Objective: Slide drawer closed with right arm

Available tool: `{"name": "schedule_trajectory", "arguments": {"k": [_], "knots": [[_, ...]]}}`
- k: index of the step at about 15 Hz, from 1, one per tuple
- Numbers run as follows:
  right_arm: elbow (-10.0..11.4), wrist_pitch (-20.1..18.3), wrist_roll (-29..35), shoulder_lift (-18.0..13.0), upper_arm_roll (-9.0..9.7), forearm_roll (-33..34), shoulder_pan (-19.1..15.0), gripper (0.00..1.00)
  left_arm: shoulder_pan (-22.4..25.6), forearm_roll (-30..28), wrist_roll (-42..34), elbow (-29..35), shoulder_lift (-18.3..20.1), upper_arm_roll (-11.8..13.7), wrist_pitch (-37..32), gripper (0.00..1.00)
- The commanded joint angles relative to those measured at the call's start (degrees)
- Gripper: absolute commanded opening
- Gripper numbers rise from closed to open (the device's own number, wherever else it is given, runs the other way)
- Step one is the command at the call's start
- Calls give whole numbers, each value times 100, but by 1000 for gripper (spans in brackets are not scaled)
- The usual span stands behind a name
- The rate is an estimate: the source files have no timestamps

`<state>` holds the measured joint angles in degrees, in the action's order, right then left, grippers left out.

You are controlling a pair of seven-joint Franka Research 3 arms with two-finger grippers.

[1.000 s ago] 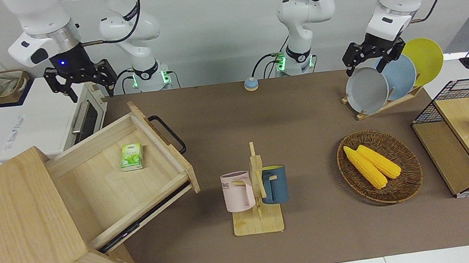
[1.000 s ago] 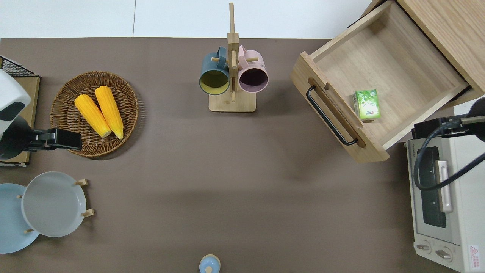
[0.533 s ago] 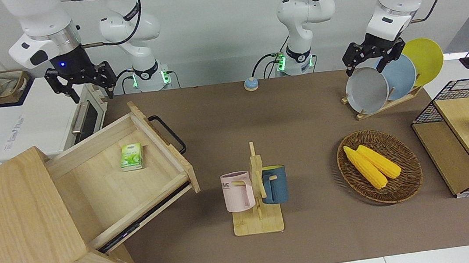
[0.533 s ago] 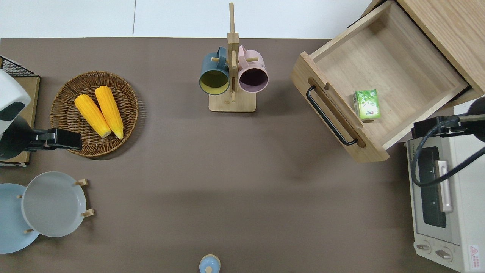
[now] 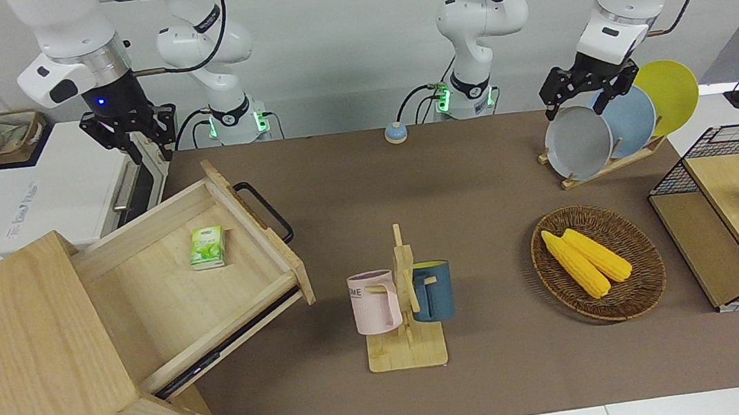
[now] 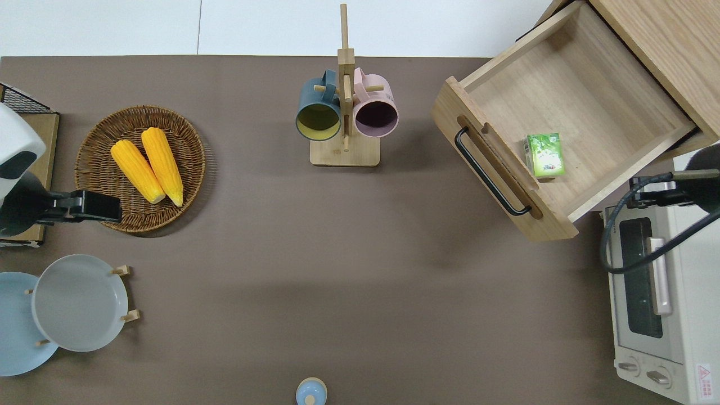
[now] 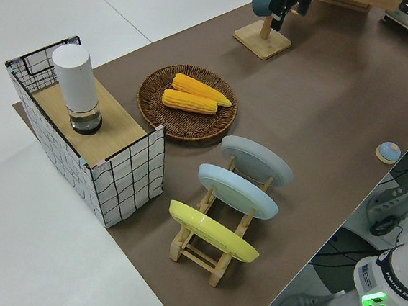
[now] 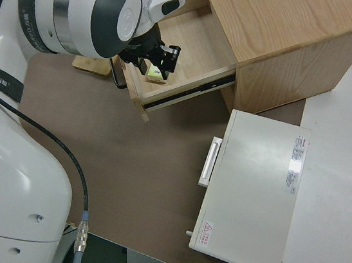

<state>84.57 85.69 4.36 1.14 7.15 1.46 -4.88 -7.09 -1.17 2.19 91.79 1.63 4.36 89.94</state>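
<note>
Right gripper (image 5: 130, 134), black with two fingers, hangs in the air under the right arm (image 5: 73, 50), whose small blue light is on. As the overhead view shows, it is over the corner of the white toaster oven (image 6: 661, 298) that is farthest from the robots, just beside the open drawer (image 6: 568, 112). Its fingers stand a little apart and hold nothing, and they do not touch the drawer. The drawer is pulled far out of the light-wood cabinet (image 5: 26, 372), which stands at the right arm's end of the bench, on the corner farthest from the robots. The drawer points diagonally toward the middle of the bench, and its black loop handle (image 6: 488, 171) is on the front panel. Inside the drawer a small green packet (image 6: 544, 154) lies flat on the wooden bottom, near the front panel. The toaster oven stands at the same end of the bench, nearer to the robots than the cabinet. Near the middle of the bench edge farthest from the robots stands a wooden mug stand (image 5: 408, 328) with a pink mug (image 5: 375, 302) and a dark blue mug (image 5: 433, 291) hanging on it. Toward the left arm's end there is a wicker basket (image 5: 637, 299) with two corn cobs (image 5: 588, 260). The left gripper (image 5: 584, 91) is parked; its fingers stand wide open.
</note>
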Motion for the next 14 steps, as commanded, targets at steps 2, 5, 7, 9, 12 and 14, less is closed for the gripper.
{"name": "schedule_trajectory", "arguments": {"k": [2, 5, 7, 9, 12, 14], "knots": [[-38, -193, 1012, 9, 146, -41, 75, 0, -21, 73, -8, -21, 48, 21, -82, 995], [-38, -395, 1688, 1, 313, -137, 92, 0, -21, 73, -8, -21, 48, 21, -82, 998], [-38, -404, 2496, -8, 418, -287, 154, 0, -21, 73, -8, -12, 48, 21, -82, 995], [-29, -396, 3111, -8, 577, -296, 206, 0, -21, 73, -8, -12, 48, 21, -82, 998], [-29, -387, 3868, -8, 753, -523, 215, 0, -21, 73, -8, -12, 48, 21, -82, 995], [-11, -308, 4352, -8, 770, -769, 303, 0, -21, 73, -8, -21, 48, 12, -82, 998]]}}
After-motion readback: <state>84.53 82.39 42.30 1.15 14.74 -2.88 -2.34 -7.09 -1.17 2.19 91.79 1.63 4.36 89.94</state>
